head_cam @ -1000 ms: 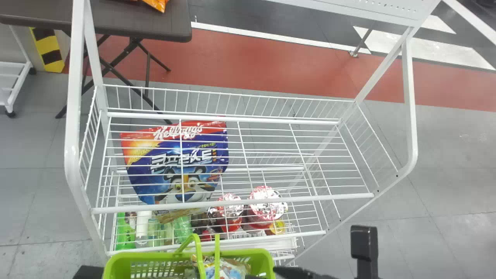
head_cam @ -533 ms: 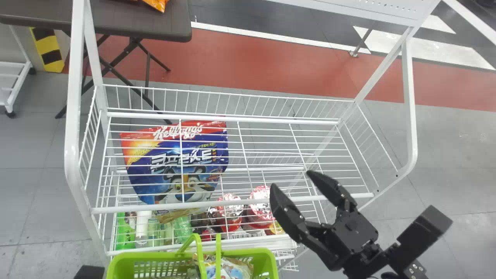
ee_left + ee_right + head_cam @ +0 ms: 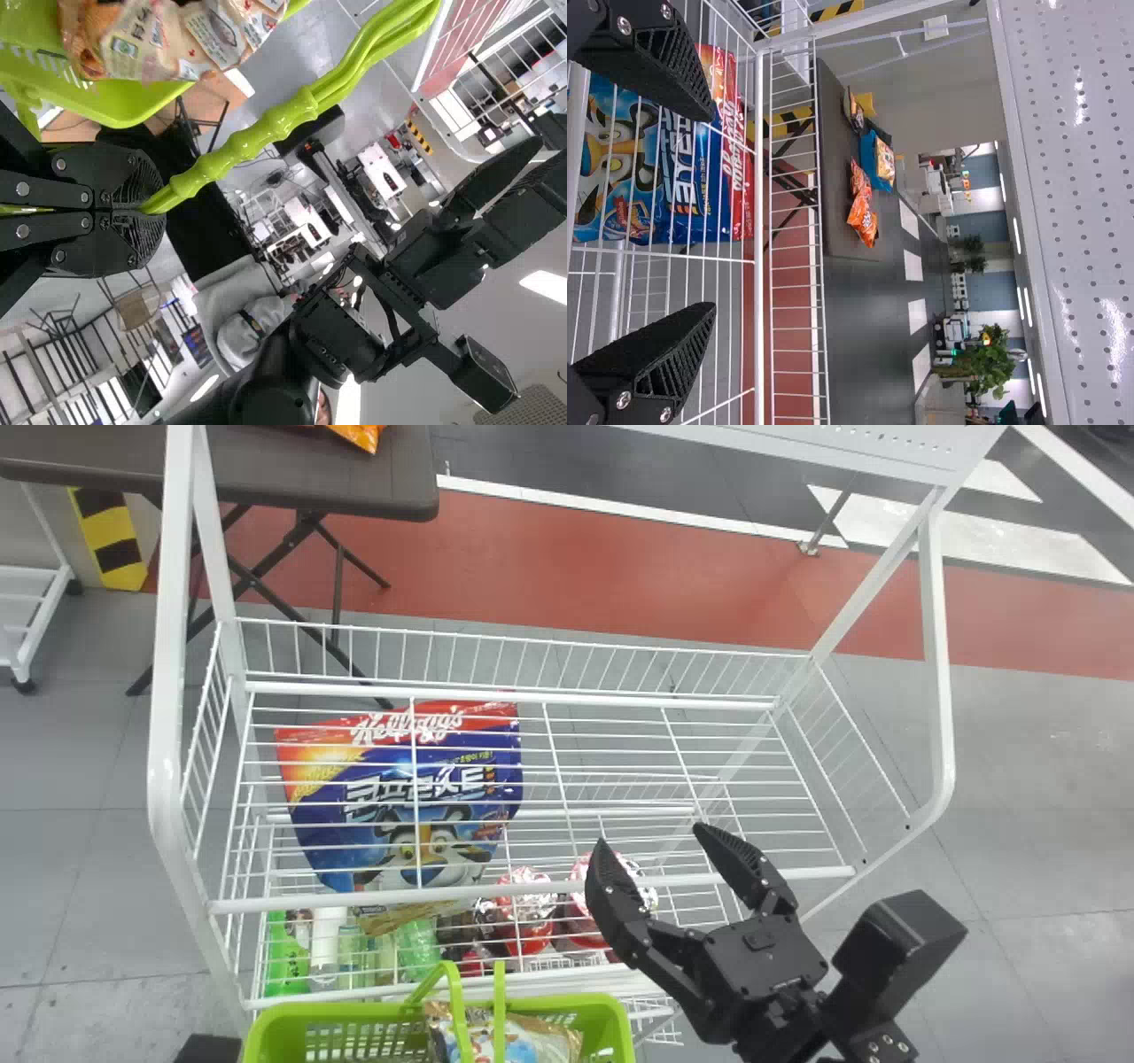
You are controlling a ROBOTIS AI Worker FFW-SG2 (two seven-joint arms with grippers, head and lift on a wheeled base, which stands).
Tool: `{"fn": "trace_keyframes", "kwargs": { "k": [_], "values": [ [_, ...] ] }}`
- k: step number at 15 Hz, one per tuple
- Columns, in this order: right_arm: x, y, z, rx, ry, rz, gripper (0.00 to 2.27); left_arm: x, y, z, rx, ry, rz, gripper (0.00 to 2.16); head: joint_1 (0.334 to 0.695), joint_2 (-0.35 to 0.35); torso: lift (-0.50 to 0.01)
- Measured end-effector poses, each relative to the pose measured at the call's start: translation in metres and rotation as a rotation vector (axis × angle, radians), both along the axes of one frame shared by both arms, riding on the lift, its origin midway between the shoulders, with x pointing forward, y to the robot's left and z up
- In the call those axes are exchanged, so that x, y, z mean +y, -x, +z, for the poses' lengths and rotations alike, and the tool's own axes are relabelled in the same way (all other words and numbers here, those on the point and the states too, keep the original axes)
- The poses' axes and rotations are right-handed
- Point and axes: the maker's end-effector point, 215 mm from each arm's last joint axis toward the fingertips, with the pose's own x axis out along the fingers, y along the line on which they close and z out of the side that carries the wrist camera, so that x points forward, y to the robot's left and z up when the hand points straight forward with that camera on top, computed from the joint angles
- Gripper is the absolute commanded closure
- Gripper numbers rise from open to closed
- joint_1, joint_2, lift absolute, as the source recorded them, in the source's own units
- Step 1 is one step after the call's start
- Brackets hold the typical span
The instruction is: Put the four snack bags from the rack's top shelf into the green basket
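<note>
1. R gripper (image 3: 651, 837) is hanging over the near side of the rack (image 3: 168, 691), toward the R half, fingers standing wide apart w/ nothing btwn them. L gripper (image 3: 146, 211) is clamping the handle (image 3: 239, 142) of the green basket (image 3: 266, 1027).
2. In the way: the upper wire shelf's near rail (image 3: 354, 901) is running across under the R fingers. A red tub w/ foil top (image 3: 580, 926) is sitting lower in the rack, partly hidden bhd the L-side finger; another red tub (image 3: 529, 934) is standing just L of it.
3. Farther L, the big blue/red cereal bag (image 3: 332, 833) is lying under the upper shelf's wires. Nr it, lower down, green bottle (image 3: 416, 948) & green pkg (image 3: 285, 957) are showing thru the mesh.
4. Farther out, the perforated white panel (image 3: 886, 438) is spanning the rack's far side, higher up. Bhd the rack, the dark table (image 3: 310, 478) is holding orange bags (image 3: 862, 217) & a blue pkg (image 3: 877, 161).
5. Snack bags (image 3: 532, 1041) are lying inside the green basket, L of the R gripper & closer to the robot, apart from its fingers. They're overlapping, so can't tell the exact no. The basket itself is hanging along the rack's near side, its R end just beside the R gripper's body.
</note>
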Motion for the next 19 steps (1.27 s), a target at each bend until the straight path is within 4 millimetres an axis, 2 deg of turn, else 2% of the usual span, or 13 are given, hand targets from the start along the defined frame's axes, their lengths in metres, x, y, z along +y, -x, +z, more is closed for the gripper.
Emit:
{"fn": "trace_keyframes", "kwargs": {
  "k": [19],
  "values": [
    [-0.0063, -0.0013, 0.0097, -0.031, 0.013, -0.009, 0.06, -0.0002, -0.0002, 0.0021, -0.004, 0.004, -0.002, 2.11, 0.695, -0.35, 0.0]
  ]
}}
